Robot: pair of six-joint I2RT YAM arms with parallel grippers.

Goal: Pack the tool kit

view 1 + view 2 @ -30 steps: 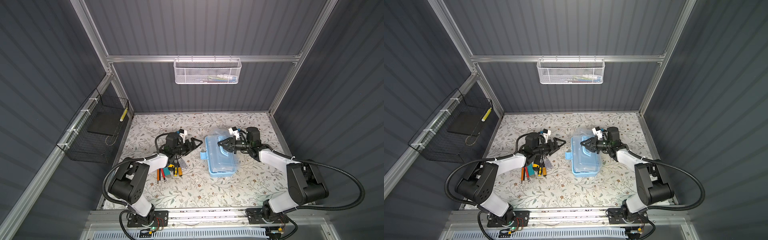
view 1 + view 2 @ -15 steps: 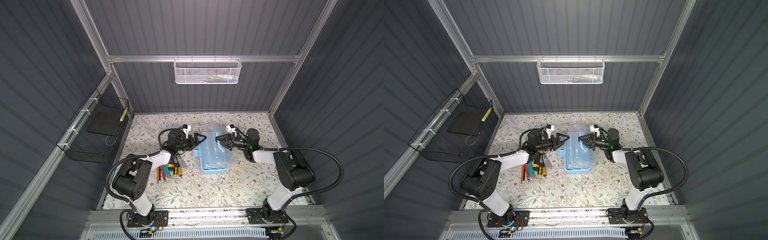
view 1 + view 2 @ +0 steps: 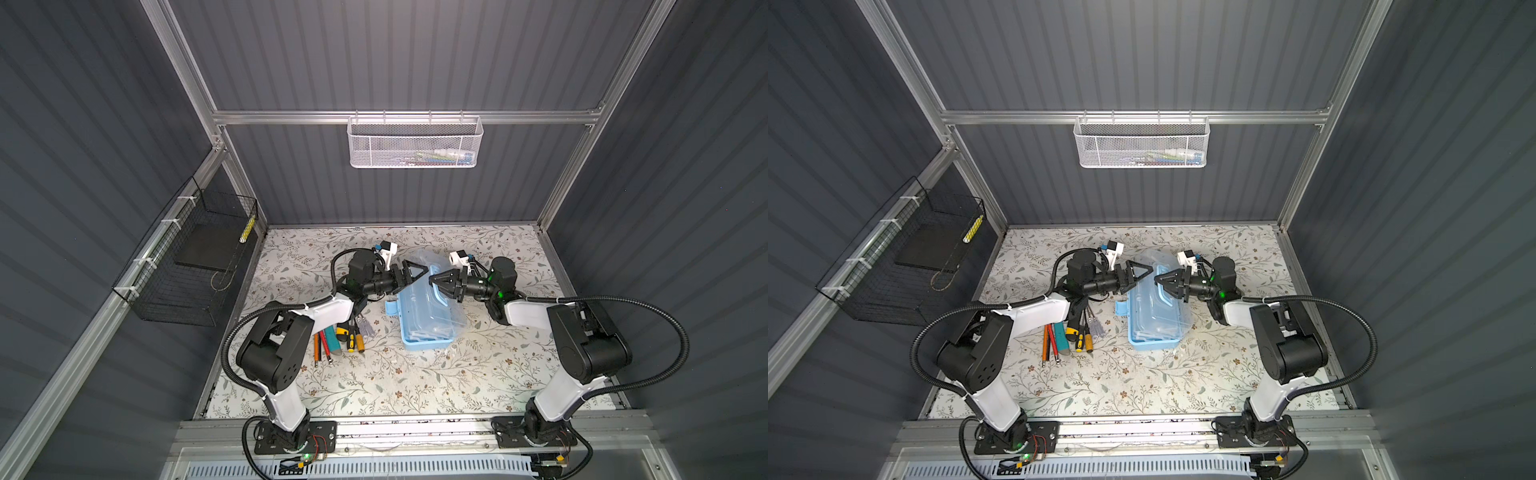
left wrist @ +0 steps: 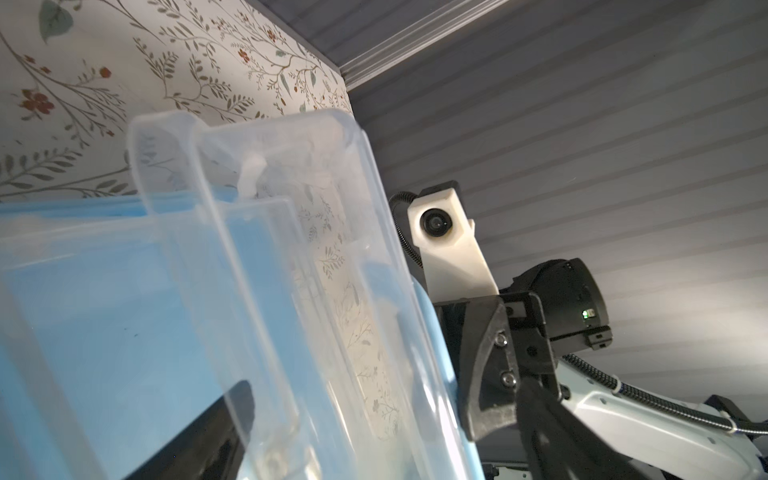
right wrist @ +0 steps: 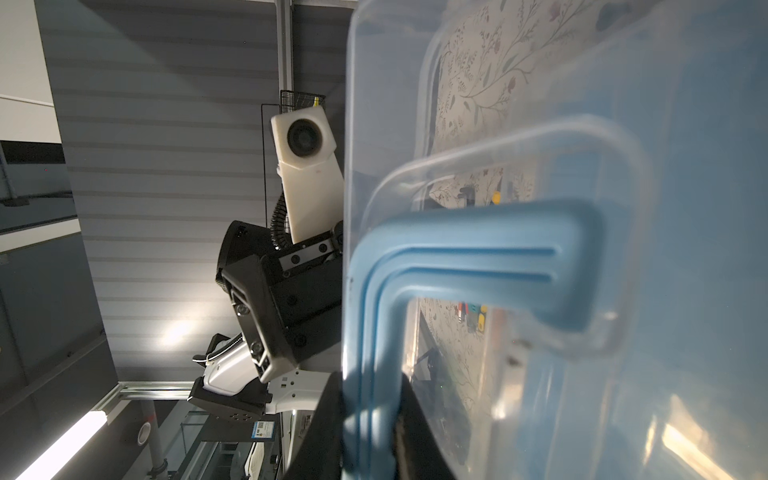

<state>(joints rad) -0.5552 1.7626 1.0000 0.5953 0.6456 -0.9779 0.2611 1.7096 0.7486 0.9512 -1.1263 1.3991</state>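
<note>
Shifted leftward within a second, the light-blue tool box sits mid-surface, its far end tilted up by the right claw pinching the handle. The left claw is spread alongside. Risk: the box may pivot on the handle and spill.

one box, two baskets, two arms.

We see a box of smooth light-blue plastic. Its lid is clear, shiny plastic. The white basket looks like metal mesh, the black basket thin wire. The flowery table top looks matt.
</note>
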